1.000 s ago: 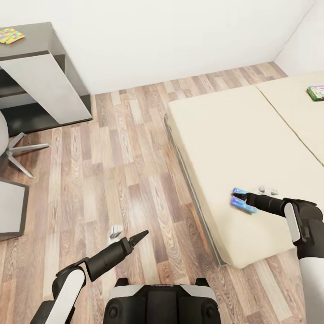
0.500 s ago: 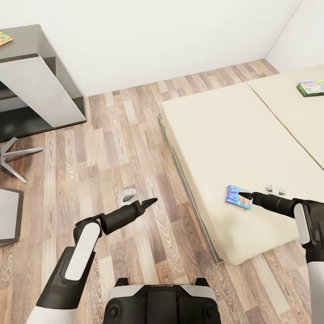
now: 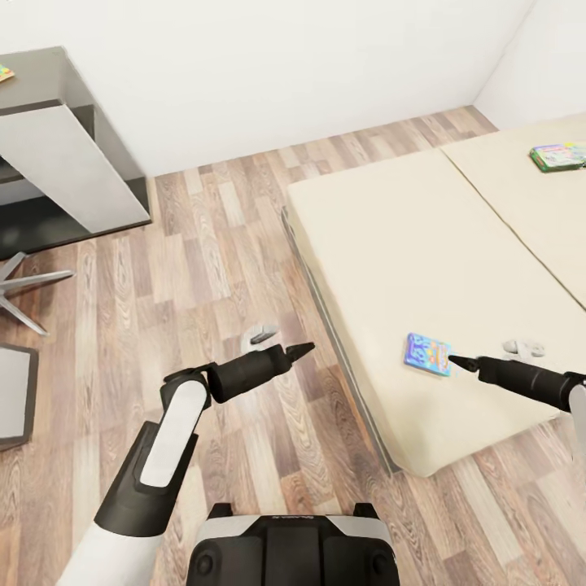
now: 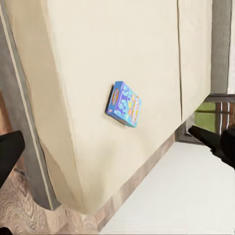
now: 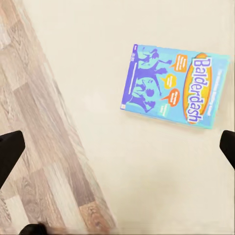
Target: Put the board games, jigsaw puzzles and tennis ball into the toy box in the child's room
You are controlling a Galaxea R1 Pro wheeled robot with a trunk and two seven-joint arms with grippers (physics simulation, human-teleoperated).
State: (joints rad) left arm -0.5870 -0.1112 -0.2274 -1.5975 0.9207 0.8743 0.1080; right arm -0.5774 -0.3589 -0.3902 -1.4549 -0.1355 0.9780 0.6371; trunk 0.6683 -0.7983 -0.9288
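Blue board game [image 3: 428, 354] flat on bed [image 3: 391, 244], right end effector [image 5: 117, 147] spread, left end effector [image 3: 303, 349] unclear.

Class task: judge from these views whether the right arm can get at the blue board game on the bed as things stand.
Probably yes: the right gripper hangs open just beside the blue board game, which lies flat on the bare bed with nothing between them.

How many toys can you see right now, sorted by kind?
Board games: 2, the blue box near the right end effector and a green-edged box farther up the bed.
Jigsaw puzzles: 1, on the table, cut off at the frame edge.
Total: 3
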